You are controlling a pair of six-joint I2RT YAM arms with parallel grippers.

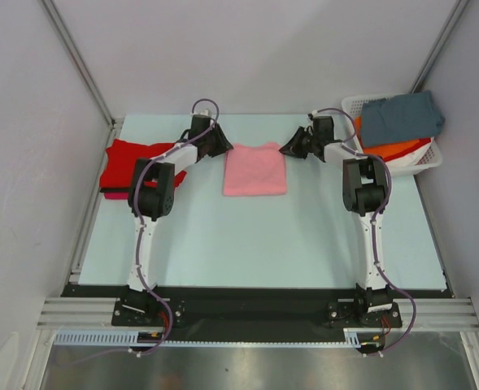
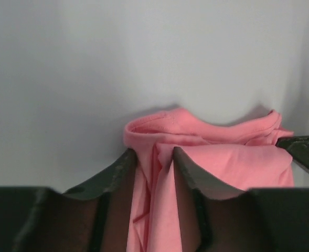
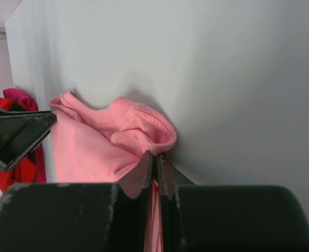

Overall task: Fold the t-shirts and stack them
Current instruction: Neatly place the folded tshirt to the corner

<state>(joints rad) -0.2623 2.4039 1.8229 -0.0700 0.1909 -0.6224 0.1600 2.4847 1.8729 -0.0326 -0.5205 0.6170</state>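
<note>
A light pink t-shirt (image 1: 255, 171) lies folded in a rectangle at the far middle of the table. My left gripper (image 1: 223, 145) is at its far left corner, and in the left wrist view (image 2: 152, 152) its jaws stand a little apart with bunched pink cloth (image 2: 233, 163) pinched between them. My right gripper (image 1: 288, 149) is at the far right corner, and in the right wrist view (image 3: 157, 156) it is shut tight on a fold of the pink hem (image 3: 91, 147). A red t-shirt (image 1: 133, 162) lies on a magenta one (image 1: 113, 193) at the far left.
A white slotted basket (image 1: 430, 162) stands at the far right and holds a slate grey-blue shirt (image 1: 402, 118) over an orange one (image 1: 402, 149). Grey walls close in the table at the back and on both sides.
</note>
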